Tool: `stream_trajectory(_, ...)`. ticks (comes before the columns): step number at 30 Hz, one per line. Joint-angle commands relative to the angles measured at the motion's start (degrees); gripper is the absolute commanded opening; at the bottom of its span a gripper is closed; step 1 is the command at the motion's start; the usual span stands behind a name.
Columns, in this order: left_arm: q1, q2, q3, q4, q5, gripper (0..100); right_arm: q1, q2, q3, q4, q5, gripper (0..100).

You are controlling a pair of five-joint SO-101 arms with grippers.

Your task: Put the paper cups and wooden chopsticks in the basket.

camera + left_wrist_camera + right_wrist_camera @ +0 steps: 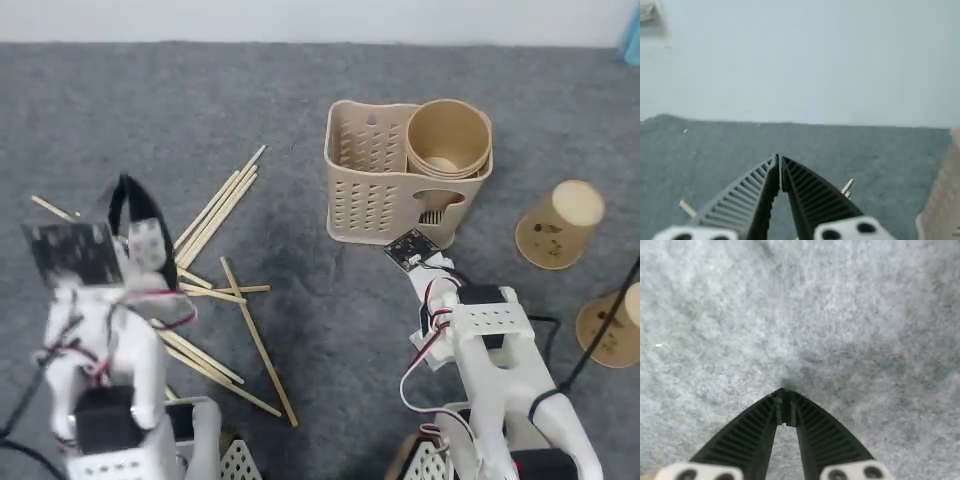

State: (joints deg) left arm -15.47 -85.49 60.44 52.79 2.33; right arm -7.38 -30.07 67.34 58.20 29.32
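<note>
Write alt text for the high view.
A beige basket on grey carpet holds stacked paper cups in one compartment. Two more cups sit at the picture's right, loose wooden chopsticks at its left, two robot arms nearest the camera.

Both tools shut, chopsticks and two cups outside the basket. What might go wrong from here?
The chopsticks lie crossed on the carpet, so the left tool may scatter neighbours when pinching one. A black cable crosses the paper cup at the right edge and could knock it rolling. The right arm sits close to the basket and might nudge it.
</note>
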Motion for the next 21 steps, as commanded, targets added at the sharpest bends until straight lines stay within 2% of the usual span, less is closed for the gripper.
stream_trajectory(1, -3.52, -5.98, 12.18, -2.46, -0.26, 2, 1.98, -4.09, -3.16, 4.53, -0.09, 1.9)
stream_trajectory(4, -5.27, -6.33, 20.09, -3.08, -0.35, 2, 9.71, -9.45, -5.8, 9.01, 0.09, 1.9)
stream_trajectory(8, -6.86, -6.59, 28.7, -6.15, -0.7, 2, 24.84, -20.62, -13.8, 16.31, 0.09, 1.0)
stream_trajectory(14, -6.24, -6.68, 35.91, -8.7, -6.95, 2, 44.53, -32.75, -25.58, 15.25, 0.0, 0.6)
stream_trajectory(17, -5.89, -6.77, 36.09, -8.79, -8.88, 2, 52.79, -30.9, -31.82, 13.23, 0.88, 0.6)
stream_trajectory(21, -5.89, -6.77, 36.09, -8.09, -9.32, 2, 57.98, -19.03, -39.65, 11.91, 3.52, 0.6)
